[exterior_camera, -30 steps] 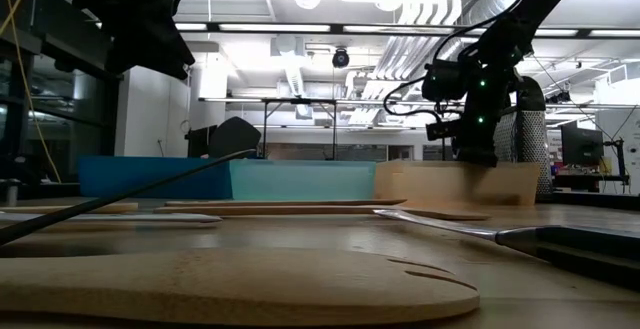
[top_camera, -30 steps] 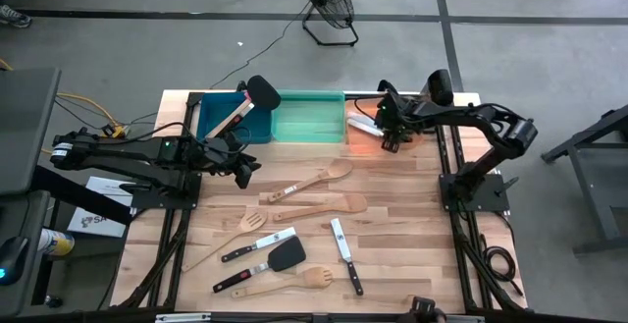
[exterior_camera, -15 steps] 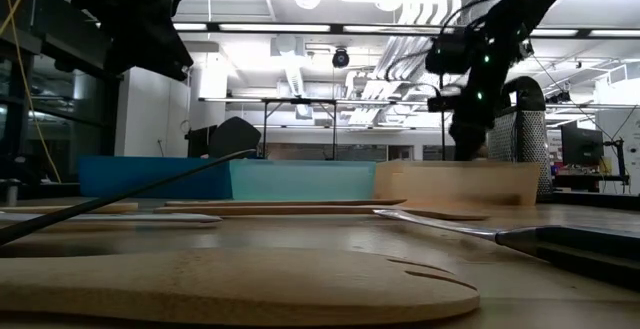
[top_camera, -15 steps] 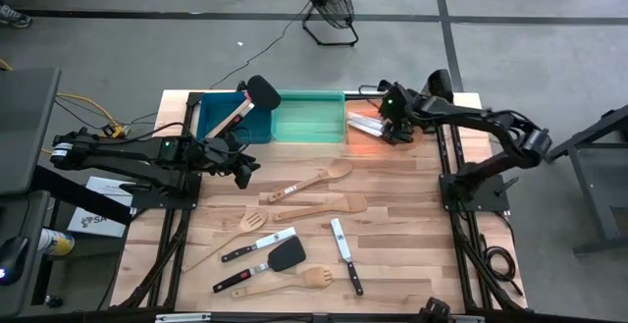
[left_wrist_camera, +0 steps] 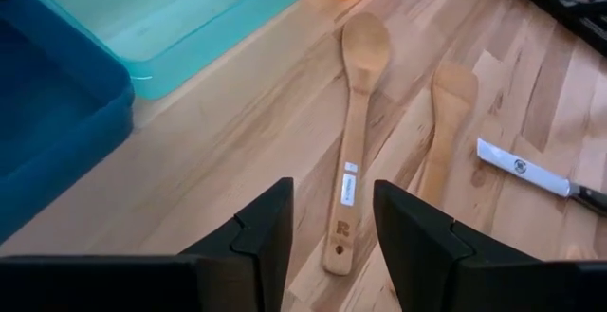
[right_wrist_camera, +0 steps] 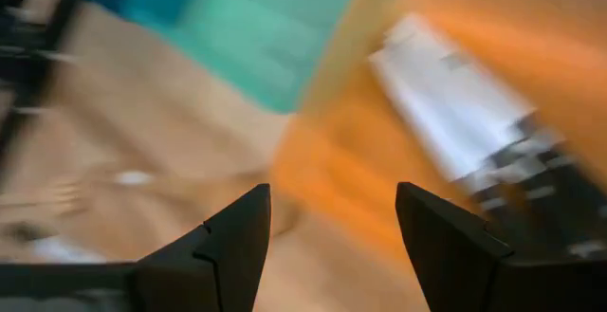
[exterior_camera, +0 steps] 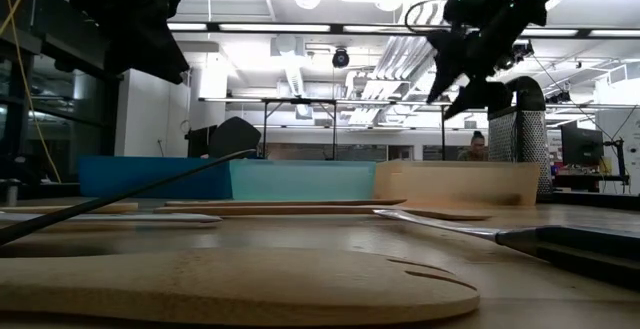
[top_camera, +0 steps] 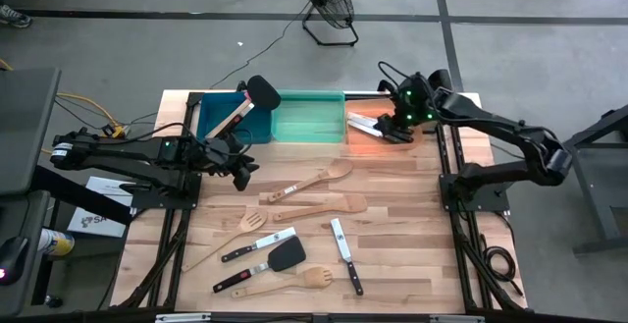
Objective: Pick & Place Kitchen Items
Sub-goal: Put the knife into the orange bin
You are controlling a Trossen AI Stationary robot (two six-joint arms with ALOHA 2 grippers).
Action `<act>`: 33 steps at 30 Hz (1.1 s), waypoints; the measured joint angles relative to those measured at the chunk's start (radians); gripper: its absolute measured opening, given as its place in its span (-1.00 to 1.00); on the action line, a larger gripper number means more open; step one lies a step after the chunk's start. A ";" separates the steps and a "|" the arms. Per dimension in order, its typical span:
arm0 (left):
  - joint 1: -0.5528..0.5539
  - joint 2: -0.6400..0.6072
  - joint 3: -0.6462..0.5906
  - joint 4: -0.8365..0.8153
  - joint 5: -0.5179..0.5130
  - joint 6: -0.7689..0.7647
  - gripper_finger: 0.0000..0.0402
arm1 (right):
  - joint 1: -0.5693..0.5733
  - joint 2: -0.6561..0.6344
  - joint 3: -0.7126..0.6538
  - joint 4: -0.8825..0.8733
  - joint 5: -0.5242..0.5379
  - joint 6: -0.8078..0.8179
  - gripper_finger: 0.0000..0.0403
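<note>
Left gripper [top_camera: 242, 169]: hovers well above the desk [top_camera: 412, 225] just in front of the blue bin [top_camera: 218, 125]; fingers [left_wrist_camera: 264, 236] parted, nothing between them. Blue bin: a black turner [top_camera: 257, 93] and a wooden utensil are seen leaning out of it. Green bin [top_camera: 308, 117]: appears bare inside. Utensils on the desk, left to right: a wooden fork [top_camera: 252, 222], two black-handled knives [top_camera: 257, 247], a black turner [top_camera: 282, 256], a long wooden spoon [top_camera: 312, 181] lying directly ahead of the left fingers, a wooden spatula [top_camera: 324, 205], a small wooden spoon [top_camera: 316, 278], a third knife [top_camera: 344, 254]. Handling is judged as follows: wooden pieces light, stiff, not fragile, lying flat and so best pinched across the narrow handle near mid-length; knives slightly heavier, blades slick and thin, to be taken by the black handle. Orange bin [top_camera: 378, 138]: knives [top_camera: 364, 123] are seen lying inside. Right gripper [top_camera: 400, 127]: held above the orange bin; fingers [right_wrist_camera: 237, 241] spread apart and holding nothing.
</note>
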 joint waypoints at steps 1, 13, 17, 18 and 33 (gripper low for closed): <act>0.000 0.000 0.000 -0.002 0.000 0.007 -0.28 | 0.002 -0.006 0.000 0.002 -0.045 0.029 0.09; 0.000 0.000 0.000 -0.097 0.001 0.050 -0.28 | 0.260 -0.018 0.000 0.016 -0.181 0.383 0.09; 0.000 0.000 0.000 -0.113 0.001 0.050 -0.28 | 0.414 -0.018 0.000 0.040 -0.105 0.511 0.09; 0.000 0.000 0.000 -0.116 0.001 0.050 -0.28 | 0.453 -0.018 0.000 0.044 -0.085 0.546 0.09; 0.000 0.000 0.000 -0.160 0.013 0.050 -0.28 | 0.982 -0.008 0.000 0.158 0.332 0.990 0.09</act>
